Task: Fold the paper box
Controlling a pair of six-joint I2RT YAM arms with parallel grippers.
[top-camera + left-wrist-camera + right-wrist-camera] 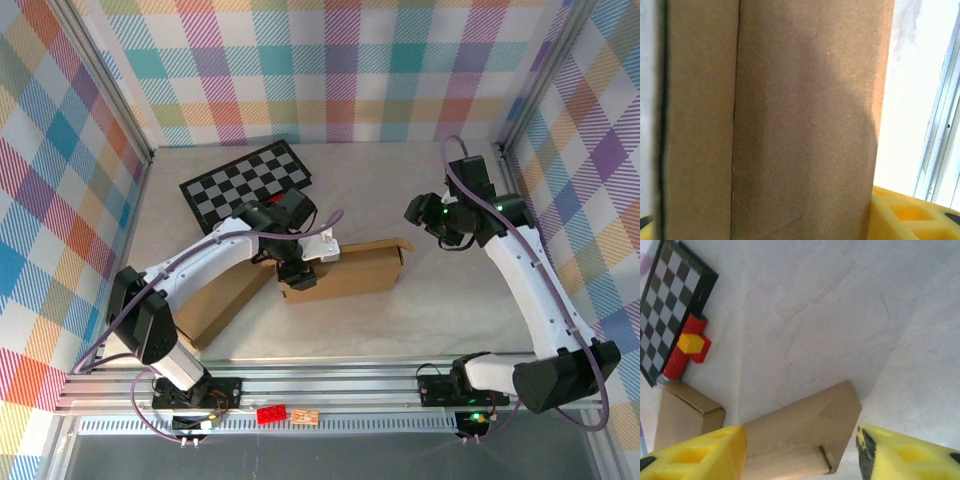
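The paper box point(345, 268) is brown cardboard lying across the middle of the table, with a wide flat panel point(215, 310) trailing off to the lower left. My left gripper point(300, 272) sits on the box's left end. In the left wrist view the cardboard point(790, 125) runs between the jaws, with a yellow finger point(905, 215) pressed against its right edge. My right gripper point(425, 215) hovers off the box's right end, above the table. Its yellow fingers point(695, 455) stand apart, and the box's end flap point(830, 415) lies below and between them, untouched.
A black-and-white checkerboard point(245, 180) lies at the back left, with a red and yellow toy block point(687, 345) at its edge. Plaid walls close in the back and both sides. An aluminium rail point(330, 385) with a small red part point(270, 413) runs along the near edge.
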